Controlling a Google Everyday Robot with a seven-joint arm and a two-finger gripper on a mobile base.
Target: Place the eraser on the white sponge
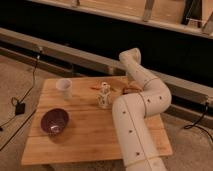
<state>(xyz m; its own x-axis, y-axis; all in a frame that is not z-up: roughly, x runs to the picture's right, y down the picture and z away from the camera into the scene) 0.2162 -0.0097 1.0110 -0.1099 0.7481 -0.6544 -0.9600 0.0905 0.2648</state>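
Note:
My arm rises from the bottom middle, bends at the right and comes down over the back right of the wooden table (90, 142). The gripper (129, 90) is at its end, low over the table to the right of the figurine, mostly hidden behind the arm. A small dark, reddish-brown patch (133, 90) shows there; I cannot tell if it is the eraser. The white sponge is hidden, probably behind the arm.
A white cup (64, 88) stands at the back left. A purple bowl (54, 121) sits at the front left. An upright white patterned figurine (104, 95) stands mid-table, with a thin orange stick (96, 88) behind it. A dark wall and a ledge run behind the table.

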